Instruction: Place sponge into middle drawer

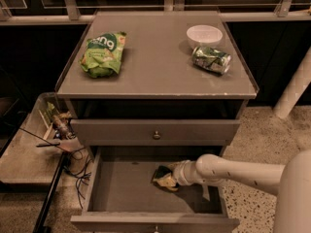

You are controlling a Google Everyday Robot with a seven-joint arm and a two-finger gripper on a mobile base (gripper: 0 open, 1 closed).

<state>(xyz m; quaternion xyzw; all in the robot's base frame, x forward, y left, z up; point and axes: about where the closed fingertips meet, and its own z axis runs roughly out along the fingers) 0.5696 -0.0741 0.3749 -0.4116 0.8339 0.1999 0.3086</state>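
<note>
The middle drawer [121,188] is pulled open below the cabinet top and shows its flat grey floor and low side walls. The sponge [165,180], dark green over pale yellow foam, is inside it, right of the floor's centre. It is low over the floor or resting on it. My arm reaches in from the right over the drawer's right wall. My gripper [166,174] is right at the sponge, touching it. The right side of the sponge is hidden by the gripper.
A closed drawer front with a knob [156,135] overhangs the open drawer. On the cabinet top [155,76] lie a light-green snack bag [102,55], a white bowl [204,34] and a tipped drink can [211,59]. A tray of clutter [53,125] and cables [77,174] are at the left.
</note>
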